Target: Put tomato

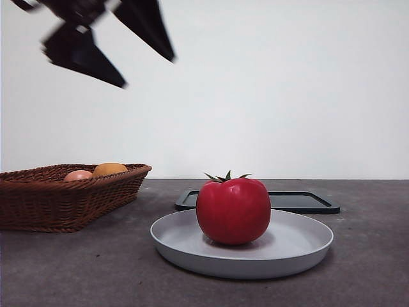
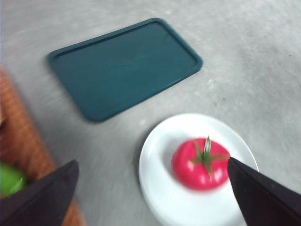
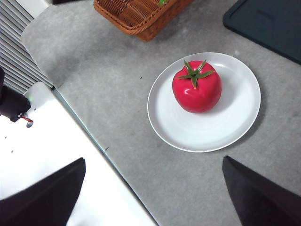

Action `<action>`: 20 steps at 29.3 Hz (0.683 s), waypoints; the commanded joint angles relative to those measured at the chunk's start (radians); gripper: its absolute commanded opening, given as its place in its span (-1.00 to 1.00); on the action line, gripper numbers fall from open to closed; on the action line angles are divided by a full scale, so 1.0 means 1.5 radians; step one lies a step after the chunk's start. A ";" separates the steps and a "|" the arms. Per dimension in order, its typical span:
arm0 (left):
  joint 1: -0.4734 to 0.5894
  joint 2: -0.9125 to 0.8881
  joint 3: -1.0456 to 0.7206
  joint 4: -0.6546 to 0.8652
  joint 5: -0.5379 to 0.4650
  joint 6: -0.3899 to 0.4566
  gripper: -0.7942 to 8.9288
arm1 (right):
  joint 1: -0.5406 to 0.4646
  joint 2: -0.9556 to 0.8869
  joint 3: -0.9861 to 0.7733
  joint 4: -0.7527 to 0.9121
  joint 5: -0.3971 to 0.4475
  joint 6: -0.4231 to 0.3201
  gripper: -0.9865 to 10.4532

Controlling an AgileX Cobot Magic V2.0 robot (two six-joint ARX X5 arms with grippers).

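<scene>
The tomato (image 1: 233, 211) sits upright on the white plate (image 1: 300, 246), green calyx on top, resting slightly off the plate's centre. Nothing touches it. The plate stands flat on the grey counter (image 1: 77, 268), nearest the front camera.

Behind the plate, just beyond its far rim, lies a dark flat tray (image 1: 307, 201), with nothing on it. To the side of the plate, set further back, is a brown wicker basket (image 1: 57, 198) holding an orange round fruit (image 1: 110, 169) and a pale pinkish round fruit (image 1: 78, 175); the left wrist view shows a blurred green item (image 2: 9, 179) in the basket as well, which cannot be identified.

The left gripper (image 1: 108, 54) is high above the basket side of the counter, clear of all objects; its fingers (image 2: 263, 197) are spread wide and hold nothing. That view is blurred.

The right gripper (image 3: 153, 188) hangs well above the counter's edge, looking down on the plate, its fingers (image 3: 263, 195) likewise spread wide and bare.
</scene>
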 commanded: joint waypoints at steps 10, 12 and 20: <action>0.022 -0.150 0.014 -0.271 0.135 0.057 0.18 | 0.003 0.051 0.013 0.036 0.002 0.000 -0.02; 0.021 -0.162 0.014 -0.301 0.147 0.059 0.18 | 0.003 0.065 0.013 0.036 0.002 0.000 -0.02; 0.021 -0.181 0.014 -0.324 0.153 0.059 0.18 | 0.008 0.113 0.013 0.050 0.001 0.001 -0.02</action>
